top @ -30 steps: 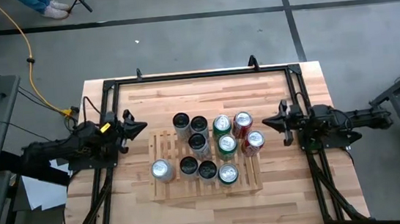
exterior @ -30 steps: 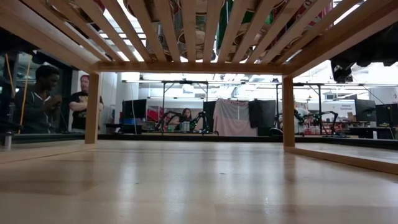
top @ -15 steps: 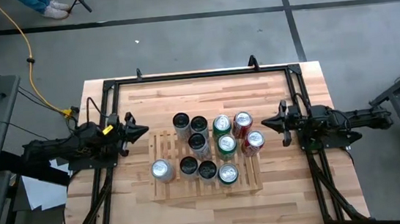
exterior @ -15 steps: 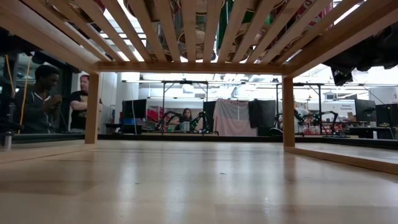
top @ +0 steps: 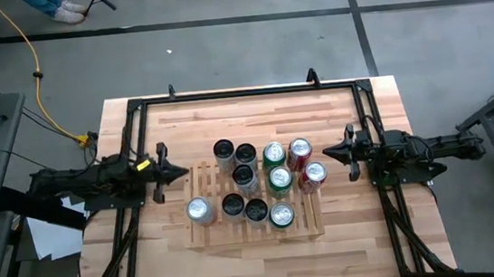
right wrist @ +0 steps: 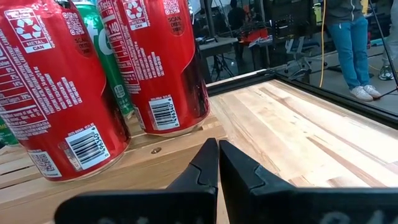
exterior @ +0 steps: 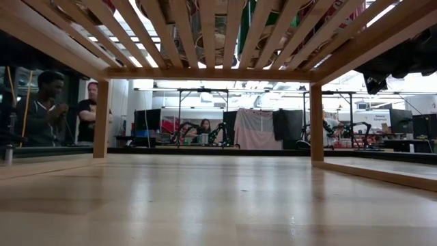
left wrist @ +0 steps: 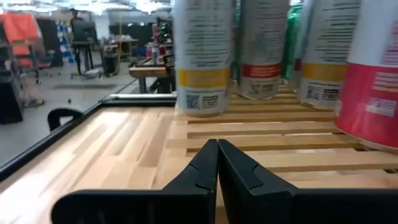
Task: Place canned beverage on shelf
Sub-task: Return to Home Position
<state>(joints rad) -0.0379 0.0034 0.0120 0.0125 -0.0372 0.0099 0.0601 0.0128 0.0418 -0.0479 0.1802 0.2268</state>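
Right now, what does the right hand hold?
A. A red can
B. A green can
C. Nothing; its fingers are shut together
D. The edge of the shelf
C: in the right wrist view the right hand has its fingers pressed together with nothing between them, and the nearest red can stands free on the shelf in front of it. The left hand is shut and empty too, at the shelf's other side.

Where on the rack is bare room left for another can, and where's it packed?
Bare slats: the shelf corner between the left gripper and the silver-topped can; the opposite corner, between the red can and green can. Middle is crowded.
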